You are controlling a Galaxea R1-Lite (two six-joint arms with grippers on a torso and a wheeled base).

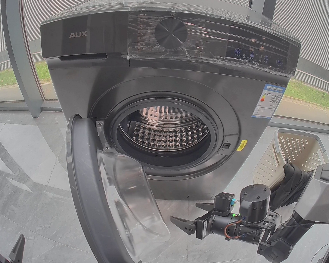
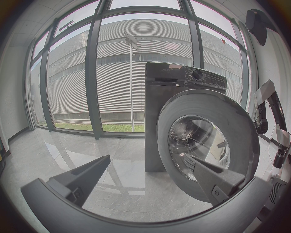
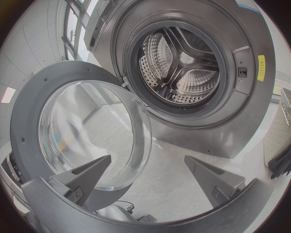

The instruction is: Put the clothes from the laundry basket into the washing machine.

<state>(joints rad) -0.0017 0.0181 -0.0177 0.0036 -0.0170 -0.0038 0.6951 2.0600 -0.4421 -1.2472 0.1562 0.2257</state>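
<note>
Grey steel washing machine (image 1: 81, 85) stood open, drum (image 1: 164, 133) bare. Our right gripper (image 1: 186, 214) and left gripper (image 1: 7, 227) gaped wide, empty. Dark clothes (image 1: 292, 181) lay in white perforated plastic laundry basket (image 1: 302, 148) beside it; we judged first grab was next: swing right.

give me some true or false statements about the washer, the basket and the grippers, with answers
1. The washing machine door is shut. False: it is swung wide open.
2. No clothes are visible in the drum. True.
3. The right gripper holds a dark garment. False: it is open and empty; the dark clothes hang over the laundry basket rim.
4. The laundry basket stands on the floor, on the robot's right of the machine. True.
5. The left gripper is open. True.
</note>
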